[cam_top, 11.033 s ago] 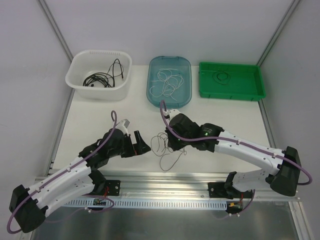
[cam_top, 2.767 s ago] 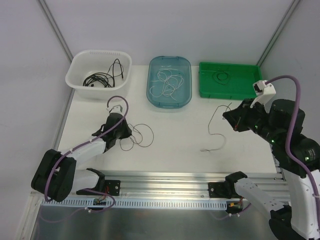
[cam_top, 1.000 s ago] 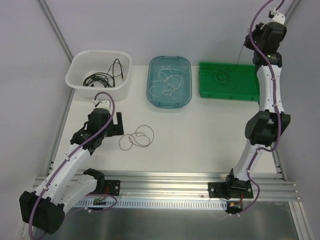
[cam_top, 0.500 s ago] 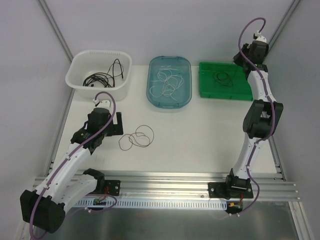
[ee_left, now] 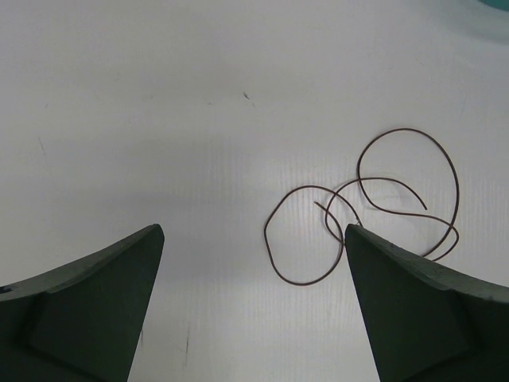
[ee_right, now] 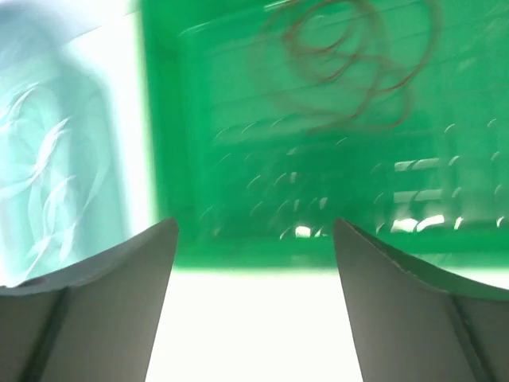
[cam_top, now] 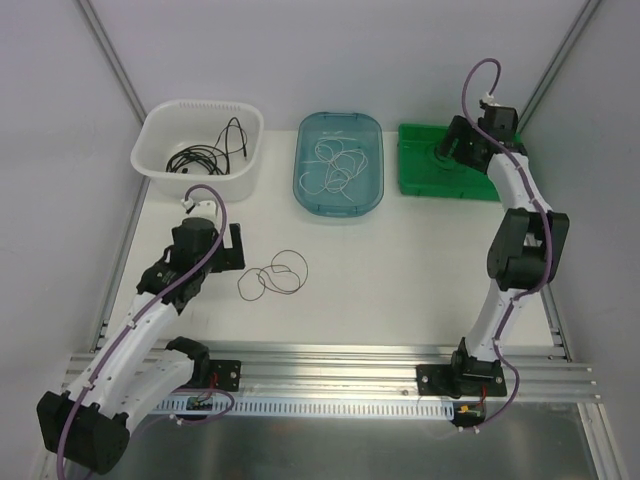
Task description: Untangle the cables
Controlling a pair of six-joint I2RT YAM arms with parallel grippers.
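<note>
A thin dark brown cable (cam_top: 275,275) lies in loose loops on the white table, also in the left wrist view (ee_left: 406,130). My left gripper (cam_top: 233,248) (ee_left: 253,228) hovers just left of it, open and empty. More brown cable (ee_right: 350,76) lies coiled in the green tray (cam_top: 505,160), blurred in the right wrist view. My right gripper (cam_top: 452,143) (ee_right: 254,222) hangs over that tray's near left part, open with nothing between its fingers. Black cables (cam_top: 205,155) lie in the white basket (cam_top: 150,130), and white cables (cam_top: 335,165) in the teal tray (cam_top: 340,118).
The three containers stand in a row along the back of the table. The right arm stretches tall along the right side. A metal rail (cam_top: 330,365) runs across the near edge. The teal tray (ee_right: 48,159) shows at the left of the right wrist view.
My right gripper has come down from high at the back right to just over the green tray, and its jaws have opened. The left arm and the table's brown cable have hardly moved.
</note>
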